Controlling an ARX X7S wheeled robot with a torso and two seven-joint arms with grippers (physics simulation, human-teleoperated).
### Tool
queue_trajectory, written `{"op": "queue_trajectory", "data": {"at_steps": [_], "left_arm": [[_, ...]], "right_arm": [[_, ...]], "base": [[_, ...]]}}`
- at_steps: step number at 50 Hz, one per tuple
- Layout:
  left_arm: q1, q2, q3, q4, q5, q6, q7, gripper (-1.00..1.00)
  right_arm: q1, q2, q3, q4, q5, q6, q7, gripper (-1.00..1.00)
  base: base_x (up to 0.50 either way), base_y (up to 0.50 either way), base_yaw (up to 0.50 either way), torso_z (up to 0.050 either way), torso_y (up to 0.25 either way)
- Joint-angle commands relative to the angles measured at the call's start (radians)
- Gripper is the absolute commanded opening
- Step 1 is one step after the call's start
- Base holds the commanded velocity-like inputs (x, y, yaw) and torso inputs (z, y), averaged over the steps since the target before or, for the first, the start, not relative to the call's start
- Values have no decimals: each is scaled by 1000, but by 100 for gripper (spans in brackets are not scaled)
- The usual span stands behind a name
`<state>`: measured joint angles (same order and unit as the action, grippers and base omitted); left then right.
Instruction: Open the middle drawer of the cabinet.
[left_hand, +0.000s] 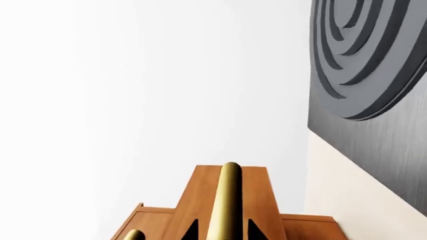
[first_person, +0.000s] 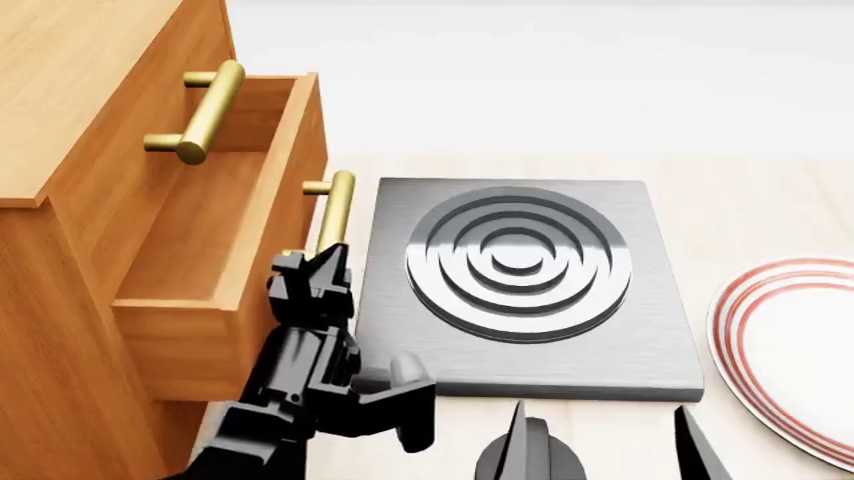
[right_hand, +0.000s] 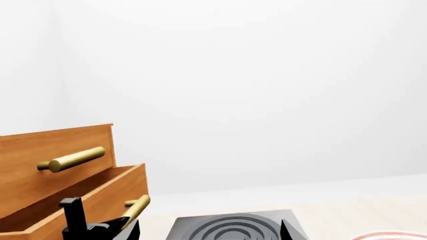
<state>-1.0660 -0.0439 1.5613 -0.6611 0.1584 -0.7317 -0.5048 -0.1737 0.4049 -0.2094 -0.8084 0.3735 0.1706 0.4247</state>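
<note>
Nearest in head view: right gripper, only two dark finger tips showing at the bottom edge, spread apart w/ nothing between. Just left of it, left gripper on a black arm, jaws pinching the brass handle of the middle drawer; left wrist view shows the bar running between two dark finger tips.

Middle drawer: orange-brown wood-grain box, pulled well out of the cabinet, inside open to view and bare. Its front stands just beside the left edge of the stove plate; can't tell if they touch. Top drawer above it is shut flush, w/ same brass bar handle. Bottom drawer not visible.

No writing or labels readable anywhere.

Stove plate is grey w/ concentric rings, flat on the pale counter. Red-rimmed white plate at right, apart from the stove plate. Beyond, counter runs bare to a white backdrop.
</note>
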Motion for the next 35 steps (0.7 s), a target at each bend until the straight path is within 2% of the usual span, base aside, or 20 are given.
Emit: {"op": "queue_trajectory", "data": {"at_steps": [1, 16, 21, 22, 25, 32, 35], "left_arm": [[17, 44, 28, 136, 199, -41, -27, -100], [27, 44, 28, 219, 238, -20, -10, -100], [9, 44, 23, 229, 185, 0, -90, -100], [3, 44, 23, 227, 171, 12, -109, 100], [-1, 44, 24, 221, 163, 57, -140, 100], [-7, 44, 24, 215, 164, 39, -142, 100], [-23, 44, 20, 207, 122, 30, -181, 100]], "right_arm": [[0, 4, 1, 0, 7, -3, 3, 100], [0, 8, -10, -12, 6, 1, 9, 100], [1, 9, -11, -7, 6, -1, 10, 100], [1, 9, -12, -7, 6, -2, 10, 100], [3, 10, -14, -6, 6, -1, 11, 100], [7, 11, -19, -5, 4, 2, 12, 100], [8, 12, -19, -2, 5, -1, 12, 100]], "base": [[0, 0, 0, 0, 0], [0, 0, 0, 0, 3], [0, 0, 0, 0, 0], [0, 0, 0, 0, 0], [0, 0, 0, 0, 0], [0, 0, 0, 0, 0], [0, 0, 0, 0, 0]]}}
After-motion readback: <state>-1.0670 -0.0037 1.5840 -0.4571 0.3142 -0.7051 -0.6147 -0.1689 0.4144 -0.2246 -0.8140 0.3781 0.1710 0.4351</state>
